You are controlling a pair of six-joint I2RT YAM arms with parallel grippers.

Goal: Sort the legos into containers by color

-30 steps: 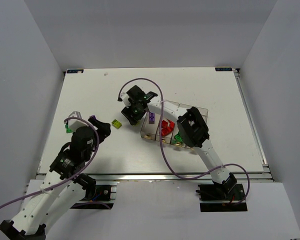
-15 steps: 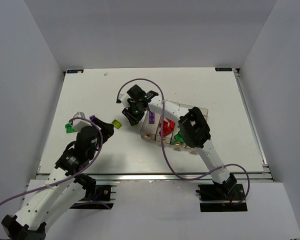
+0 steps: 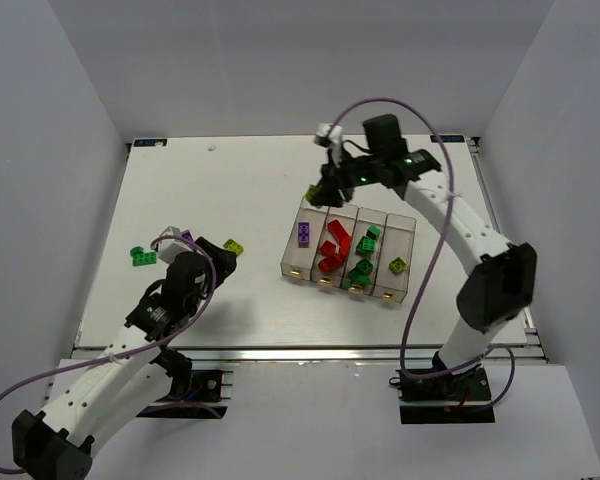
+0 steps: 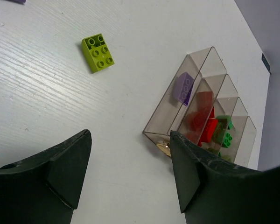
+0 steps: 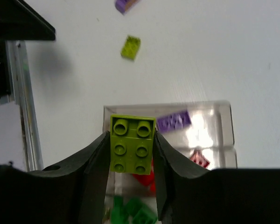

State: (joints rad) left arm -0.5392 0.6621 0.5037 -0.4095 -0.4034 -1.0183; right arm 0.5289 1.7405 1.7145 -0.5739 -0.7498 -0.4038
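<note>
Both left jaws stand wide apart and empty, cut off at the left-wrist frame's bottom. Beyond them a loose lime brick [image 4: 98, 52] lies on the desk [image 4: 60, 102] upper left, with the bins [image 4: 158, 119] at right. Only the right-wrist view clearly shows the right jaws clamping a lime lego [image 5: 132, 145], centre frame, above the bins. From overhead it is barely visible.

A white table [image 3: 240, 190], metal rail [image 3: 310, 352] along its near edge, between grey walls [image 3: 70, 90].

Four clear bins [image 3: 296, 262] in a joined row. The leftmost has one purple brick [image 3: 304, 233], next a pile of red bricks [image 3: 332, 250], then green bricks [image 3: 363, 257], and the rightmost a single lime brick [image 3: 397, 265]. Loose on the bench [image 3: 230, 180]: a lime piece [image 3: 233, 246], two green pieces [image 3: 140, 256] and a purple piece [image 3: 185, 237], partly hidden. The held lime lego [image 5: 132, 145] sits pinched in the right gripper [image 5: 131, 139] over the bins' far end.
</note>
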